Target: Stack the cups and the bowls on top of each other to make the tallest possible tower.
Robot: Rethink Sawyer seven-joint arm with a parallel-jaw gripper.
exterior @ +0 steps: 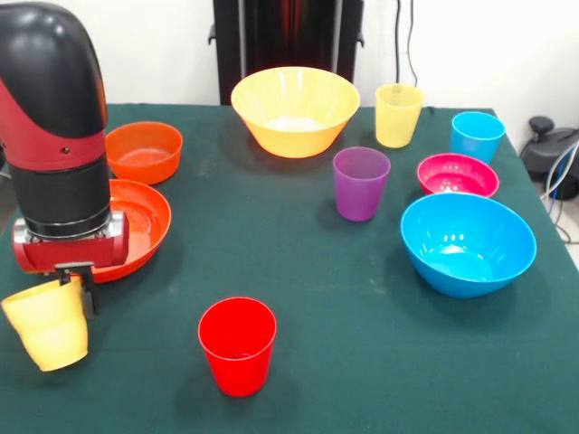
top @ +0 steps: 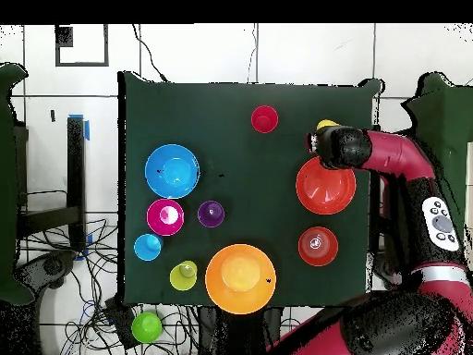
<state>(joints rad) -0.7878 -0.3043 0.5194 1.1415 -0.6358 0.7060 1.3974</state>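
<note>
Grip was seen on a yellow-orange cup (exterior: 47,324) at the lower left of the front view, where the claw (exterior: 74,282) was clamped on its rim and the cup hung tilted, its mouth turned up toward the claw and its base swung down and to the right. No tower had yet been begun: every other piece stood alone on the green surface (exterior: 362,362). The red cup (exterior: 237,344), upright and mouth-up, lay to the right of the held cup in that view, near but clearly apart, and the coming move was judged to turn on that offset, since the held cup would have to be carried rightward and brought level before it could be seated on the red one. Just behind the claw the wide shallow orange bowl (exterior: 149,221) was partly hidden by the arm, with the small orange bowl (exterior: 145,151) beyond it. Farther right stood the purple cup (exterior: 360,183), the large yellow-orange bowl (exterior: 294,110), the pale yellow cup (exterior: 398,115), the blue cup (exterior: 477,136), the magenta-pink bowl (exterior: 457,175) and the large blue bowl (exterior: 468,243). In the overhead view the held cup showed only as a yellow sliver at the arm's end.
</note>
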